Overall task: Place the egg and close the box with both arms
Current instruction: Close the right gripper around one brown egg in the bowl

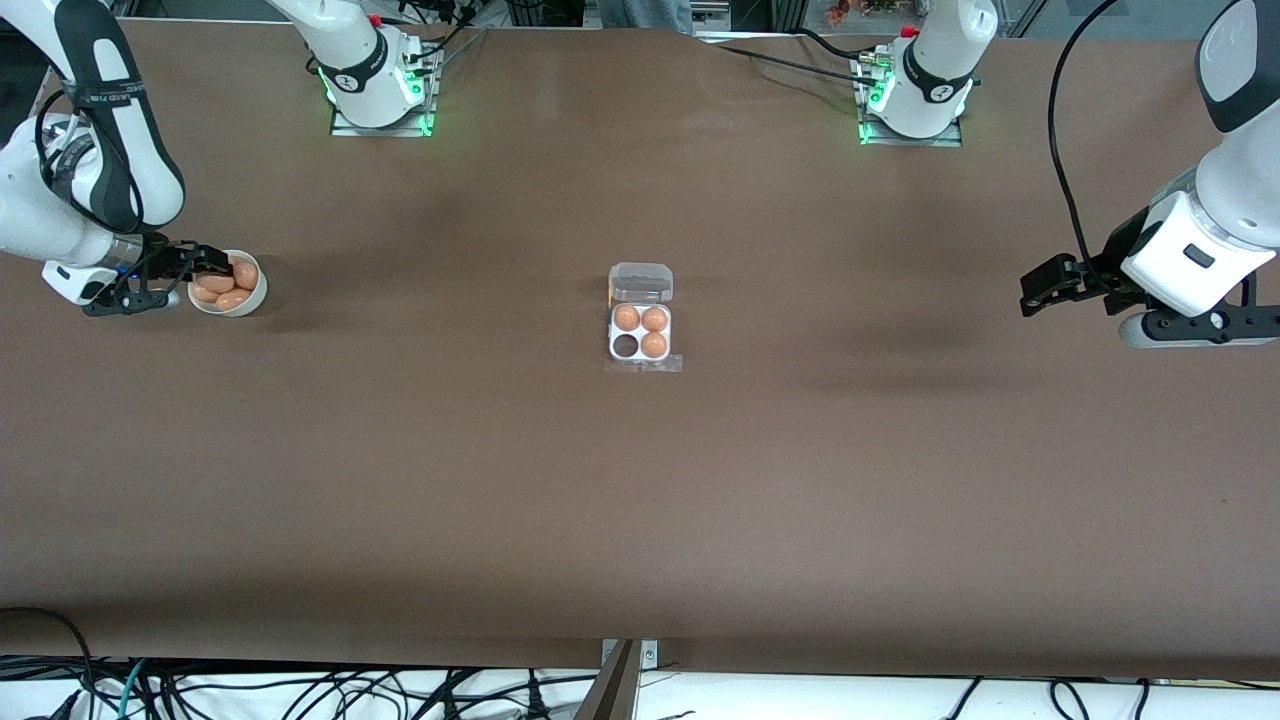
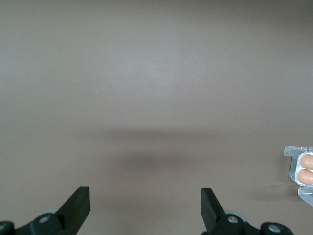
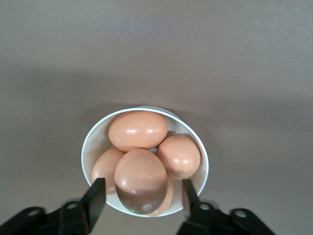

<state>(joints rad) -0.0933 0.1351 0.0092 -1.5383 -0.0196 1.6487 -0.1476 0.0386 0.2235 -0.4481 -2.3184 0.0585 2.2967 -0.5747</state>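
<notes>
Box (image 1: 640, 332) nearest me mid-surface (image 1: 640, 520), white four-cell tray, clear lid open, three tan eggs, one cell empty, toward the right arm's end of the surface from it my right end effector (image 1: 212, 263) spread around the top egg (image 3: 141, 179) in the bowl (image 1: 254, 296), toward the left arm's end my left end effector (image 2: 145, 205) waits wide open, holding nothing.

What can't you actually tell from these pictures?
- Right wrist view: whether the right gripper already touches the egg between its open fingers, and how many eggs the bowl holds; the top ones cover the rest.
- Left wrist view: the box is cut by the edge.
- Front view: the box's clear lid is too small to judge.
</notes>
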